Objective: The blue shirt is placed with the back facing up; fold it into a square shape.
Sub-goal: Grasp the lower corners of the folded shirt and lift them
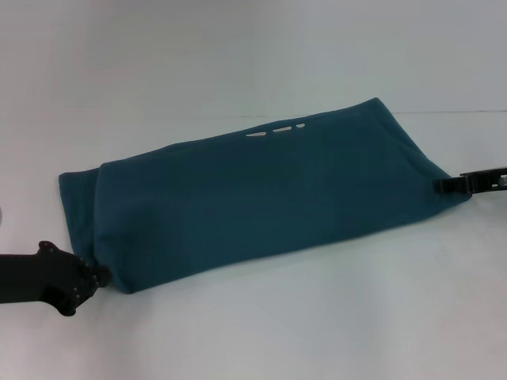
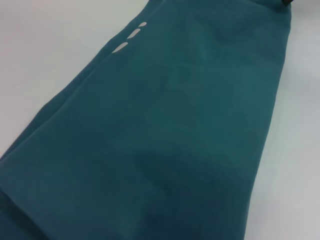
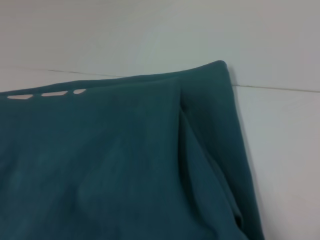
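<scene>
The blue shirt (image 1: 261, 202) lay folded into a long band on the white table (image 1: 253, 324), running from 8 to 2 o'clock. The left gripper (image 1: 99, 277) touched its 8 o'clock corner; the right gripper (image 1: 440, 186) met its 3 o'clock edge. White marks (image 1: 275, 130) showed along its far fold.

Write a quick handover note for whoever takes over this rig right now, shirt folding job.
Left end effector: at the blue shirt's near-left corner.
Right end effector: at its right edge.
Shirt: lying on the white table, already folded lengthwise into a long band; bits of white lettering peek out at the far edge.
Left to do: fold the band across its length into a square, then release.
</scene>
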